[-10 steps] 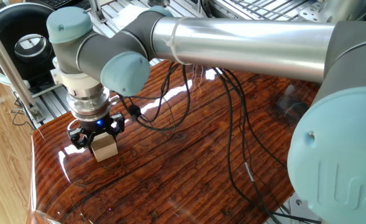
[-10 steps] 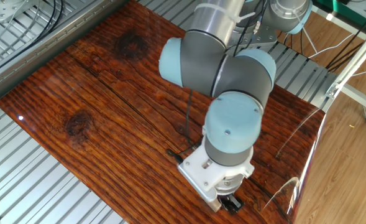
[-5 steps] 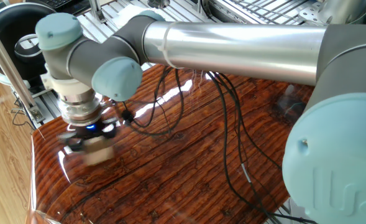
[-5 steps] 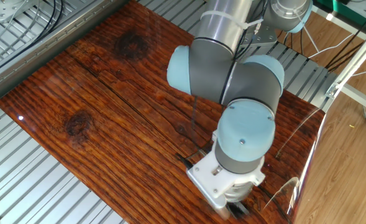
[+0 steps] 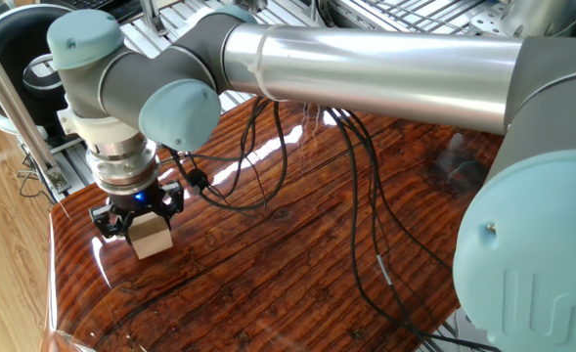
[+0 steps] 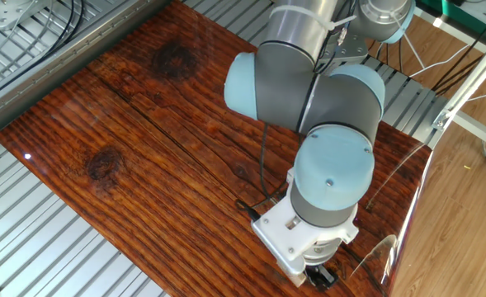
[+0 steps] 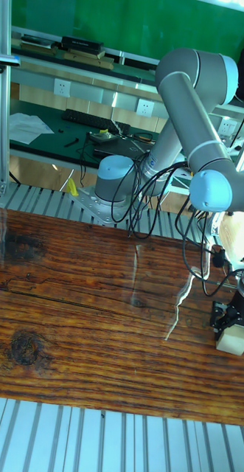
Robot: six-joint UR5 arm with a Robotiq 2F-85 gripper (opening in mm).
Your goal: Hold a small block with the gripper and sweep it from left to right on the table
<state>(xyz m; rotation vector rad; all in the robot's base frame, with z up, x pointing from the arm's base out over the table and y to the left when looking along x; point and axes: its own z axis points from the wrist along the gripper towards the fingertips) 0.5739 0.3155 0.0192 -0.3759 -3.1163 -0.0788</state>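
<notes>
The small block (image 5: 152, 236) is a pale beige wooden cube resting on the glossy reddish-brown table (image 5: 297, 254). My black two-finger gripper (image 5: 139, 221), under the silver wrist with a blue glowing ring, is shut on the block's sides. In the tall fixed view the block (image 7: 231, 339) and gripper (image 7: 233, 324) sit near the board's right edge. In the other fixed view the wrist hides most of the block; only part of it and the gripper's black tip (image 6: 323, 276) show near the table (image 6: 143, 140) corner.
Ribbed aluminium slats (image 6: 36, 247) frame the board. Black cables (image 5: 366, 215) hang from the arm over the table. A black round object (image 5: 33, 68) and a metal post (image 5: 9, 98) stand beyond the left corner. The board's edge lies close to the gripper.
The gripper with the block has slid toward the board's corner, leftward in one fixed view and rightward in the other. It stays shut on the block.
</notes>
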